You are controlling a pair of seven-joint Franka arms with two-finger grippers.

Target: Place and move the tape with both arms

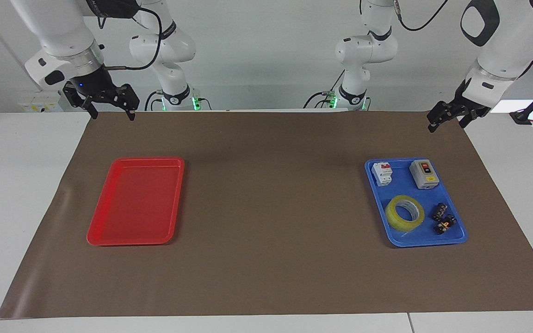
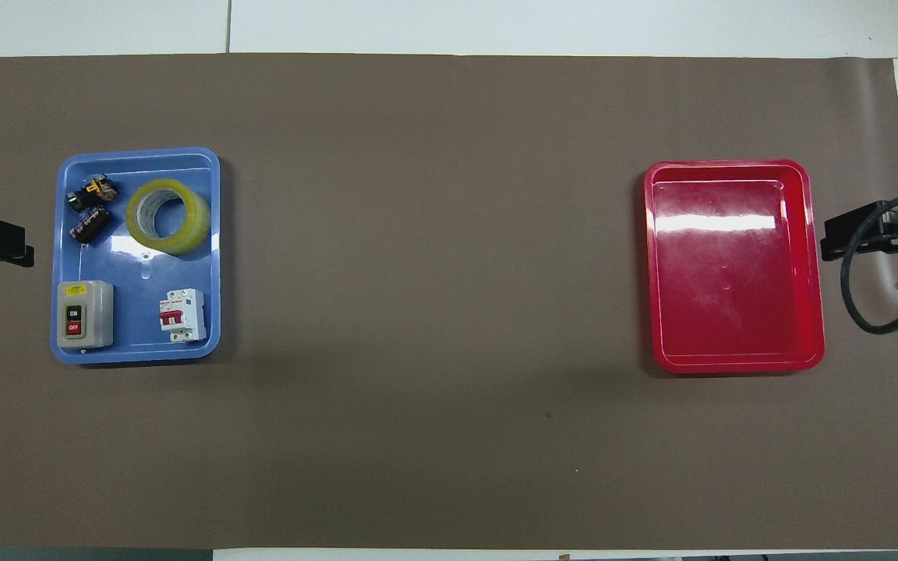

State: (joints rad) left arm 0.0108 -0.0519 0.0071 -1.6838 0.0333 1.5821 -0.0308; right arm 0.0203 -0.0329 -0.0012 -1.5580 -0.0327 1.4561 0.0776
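Starting from scratch, I see the tape lying in the blue tray, untouched; left gripper and right gripper hang spread wide, holding nothing; red tray awaits.

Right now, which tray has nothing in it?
The red tray, at the right arm's end. The blue tray holds the tape, two switch boxes and small parts.

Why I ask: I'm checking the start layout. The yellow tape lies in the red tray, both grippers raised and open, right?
Not quite: the tape lies in the blue tray, as the overhead view shows; the red tray holds nothing. The left gripper and right gripper are raised and open.
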